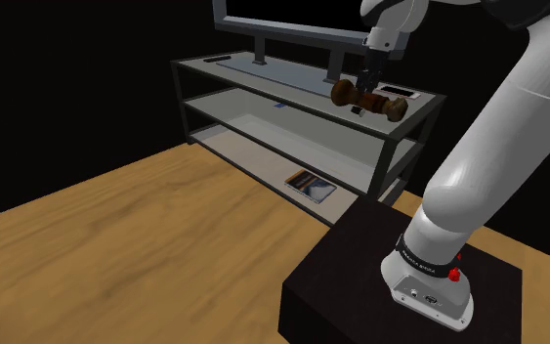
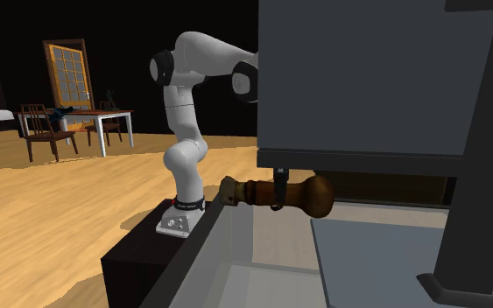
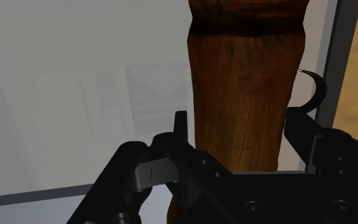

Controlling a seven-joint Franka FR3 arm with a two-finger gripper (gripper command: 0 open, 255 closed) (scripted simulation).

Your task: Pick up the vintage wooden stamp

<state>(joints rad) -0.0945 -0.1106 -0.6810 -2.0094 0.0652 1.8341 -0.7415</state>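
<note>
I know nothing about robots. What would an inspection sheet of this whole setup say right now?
Surface: top shelf of a dark-framed shelf unit, a screen standing on it.
Job's things: brown wooden stamp, lying sideways, clasped at its middle.
Clutter: booklet on the bottom shelf; flat pale item on the top shelf.
Grippers: black gripper, jaws shut on the stamp.
Cables: nothing seen.
Surroundings: wooden floor; table and chairs far off; black area beyond.

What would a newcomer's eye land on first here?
The brown wooden stamp, clasped sideways in the black gripper just above the top of the dark-framed rack. Next, the big white arm mounted on its black stand at the shoulder view's lower right.
</note>
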